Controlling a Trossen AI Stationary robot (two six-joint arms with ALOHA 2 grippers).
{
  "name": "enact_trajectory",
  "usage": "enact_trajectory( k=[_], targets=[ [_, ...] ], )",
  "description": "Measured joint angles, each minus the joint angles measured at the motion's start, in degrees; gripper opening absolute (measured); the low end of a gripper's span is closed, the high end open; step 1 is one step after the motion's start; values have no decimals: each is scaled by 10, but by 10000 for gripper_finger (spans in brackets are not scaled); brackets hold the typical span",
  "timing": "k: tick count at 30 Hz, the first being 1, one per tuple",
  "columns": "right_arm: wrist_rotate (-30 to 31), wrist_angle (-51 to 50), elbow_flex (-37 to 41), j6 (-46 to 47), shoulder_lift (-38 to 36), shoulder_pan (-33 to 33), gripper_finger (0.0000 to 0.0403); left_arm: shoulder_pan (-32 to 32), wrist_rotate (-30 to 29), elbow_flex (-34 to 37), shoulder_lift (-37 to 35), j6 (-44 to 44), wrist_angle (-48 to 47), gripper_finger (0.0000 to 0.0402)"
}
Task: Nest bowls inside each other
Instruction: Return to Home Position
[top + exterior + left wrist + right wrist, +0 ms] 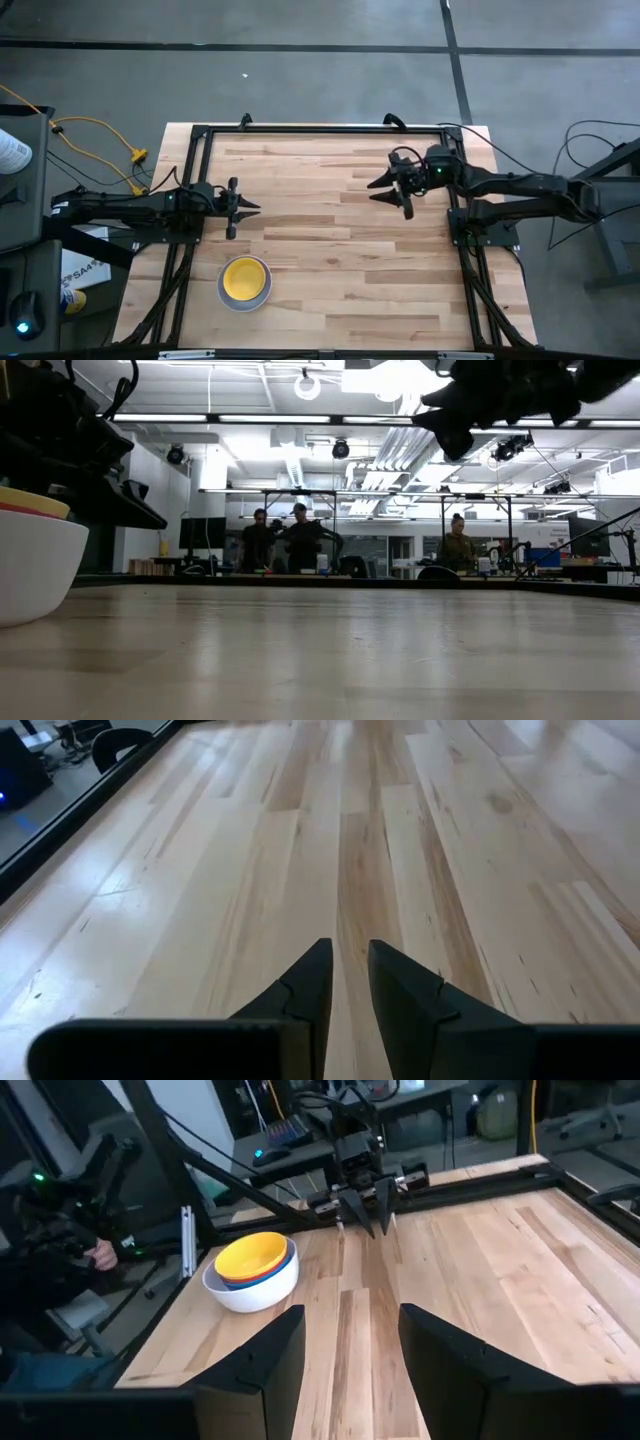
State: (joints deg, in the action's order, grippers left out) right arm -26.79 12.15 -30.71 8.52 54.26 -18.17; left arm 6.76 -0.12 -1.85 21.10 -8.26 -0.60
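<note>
The left gripper hovers left of centre in the high view, its fingers only narrowly apart and holding nothing. The right gripper, upper right of centre, is partly open and is also empty. The nested stack sits at lower left, with the large white round plastic bowl outermost and the small yellow plastic bowl on top. It lies just below the left gripper, which is the nearer one. I judge that both arms can pull back without crossing it.

A robotics lab: exposed ceiling ducts, strip lights, framed workbenches, people standing.
</note>
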Motion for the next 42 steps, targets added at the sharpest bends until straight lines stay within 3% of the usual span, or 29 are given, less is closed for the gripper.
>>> enact_trajectory(
  k=[10,19,32,42],
  targets=[
    [-23,142,153,54,-69,-10,156,0,0,0,0,0,3,69],
    [-12,158,233,67,-128,-10,156,0,-1,0,0,0,4,69],
    [68,151,302,77,-209,-10,156,0,-1,-1,0,0,4,69],
    [190,62,302,52,-214,-9,156,0,-1,-1,0,0,4,69]
  ],
)
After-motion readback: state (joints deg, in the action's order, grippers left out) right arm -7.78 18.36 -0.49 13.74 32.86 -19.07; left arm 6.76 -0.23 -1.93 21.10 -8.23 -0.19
